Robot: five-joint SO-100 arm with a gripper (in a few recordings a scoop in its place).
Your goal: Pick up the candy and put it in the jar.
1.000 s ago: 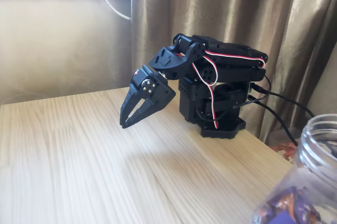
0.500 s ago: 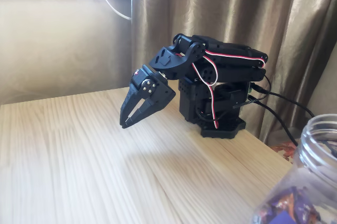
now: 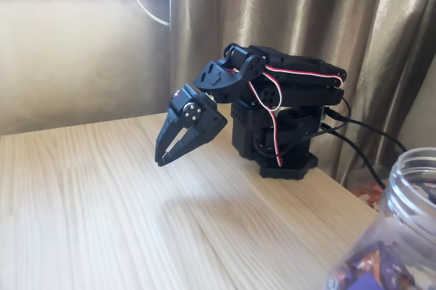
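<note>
The black arm is folded low over its base at the table's far side. My gripper (image 3: 162,161) points down and to the left, hanging a little above the wood, its fingers nearly together with a thin slit between them and nothing held. The jar (image 3: 398,229), clear plastic with a ribbed neck, stands at the bottom right corner, far to the right of the gripper; purple-wrapped sweets show through its wall. The candy to pick up is out of view.
The pale wooden table (image 3: 102,215) stretches left and forward of the arm. A brown curtain (image 3: 286,11) hangs behind the arm, and black cables (image 3: 361,137) trail from the base toward the right edge. A beige wall stands behind the table on the left.
</note>
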